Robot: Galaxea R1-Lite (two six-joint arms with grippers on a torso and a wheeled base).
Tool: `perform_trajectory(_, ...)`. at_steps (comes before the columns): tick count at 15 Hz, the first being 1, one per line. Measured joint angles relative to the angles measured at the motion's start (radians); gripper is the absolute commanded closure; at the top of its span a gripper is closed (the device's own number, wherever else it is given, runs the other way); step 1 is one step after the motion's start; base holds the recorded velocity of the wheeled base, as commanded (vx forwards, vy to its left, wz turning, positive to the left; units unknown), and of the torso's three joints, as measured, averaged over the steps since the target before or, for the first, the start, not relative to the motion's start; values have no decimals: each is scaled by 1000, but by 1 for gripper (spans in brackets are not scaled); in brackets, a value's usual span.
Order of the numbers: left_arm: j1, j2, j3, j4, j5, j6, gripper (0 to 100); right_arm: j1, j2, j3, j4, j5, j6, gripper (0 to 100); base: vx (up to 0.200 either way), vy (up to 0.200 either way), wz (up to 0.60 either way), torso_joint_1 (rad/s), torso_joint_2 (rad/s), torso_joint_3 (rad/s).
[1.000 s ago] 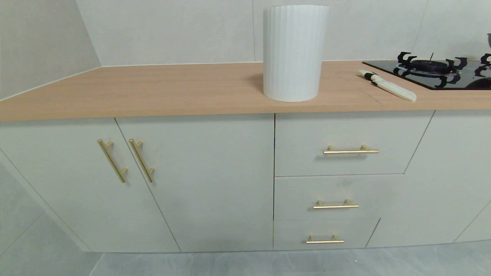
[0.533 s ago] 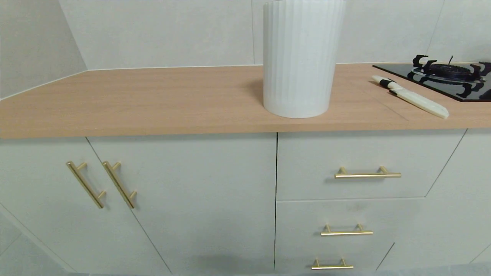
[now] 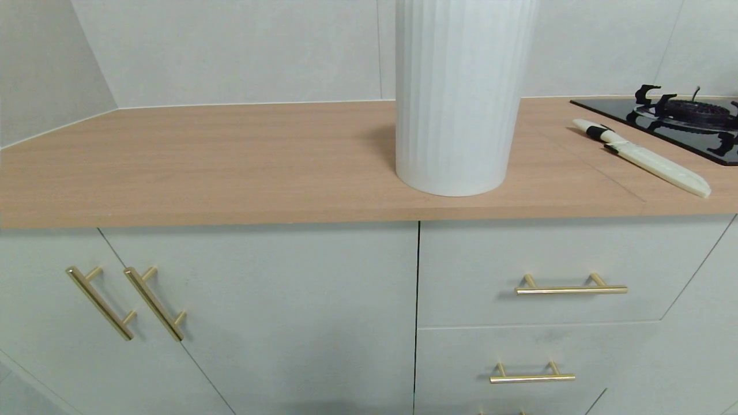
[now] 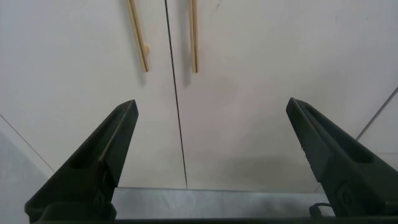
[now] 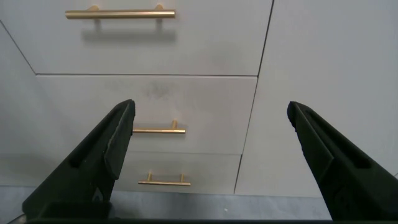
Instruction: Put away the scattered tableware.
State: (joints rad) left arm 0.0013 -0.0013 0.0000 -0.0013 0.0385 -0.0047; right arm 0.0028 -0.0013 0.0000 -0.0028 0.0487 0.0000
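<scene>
Since the earlier frames the whole head view has shifted: the camera has come closer, so the surface [image 3: 230,161] looks larger and sits lower in the frame. The things themselves lie as before. The knife [image 3: 640,157] lies flat at 3 o'clock of the white ribbed container [image 3: 455,98], well apart from it and just beside the hob [image 3: 680,121]. The container stands upright near the surface's front edge. From its 9 o'clock side, bare wood runs to the corner wall. The left gripper [image 4: 210,109] has its fingers wide apart, facing the cabinet doors [image 4: 249,112]. The right gripper [image 5: 210,107] is equally spread before the drawers [image 5: 186,93].
</scene>
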Motion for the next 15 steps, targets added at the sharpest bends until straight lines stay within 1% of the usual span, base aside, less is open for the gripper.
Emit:
perform_trajectory(5,0,0,0,0,0,0,0,0,0,0,0,0,0,0,0,0,0,0,0,0)
perform_trajectory(11,0,0,0,0,0,-1,0,0,0,0,0,0,2,0,0,-200,0,1,2,1)
perform_trajectory(15,0,0,0,0,0,-1,0,0,0,0,0,0,2,0,0,0,0,0,0,0)
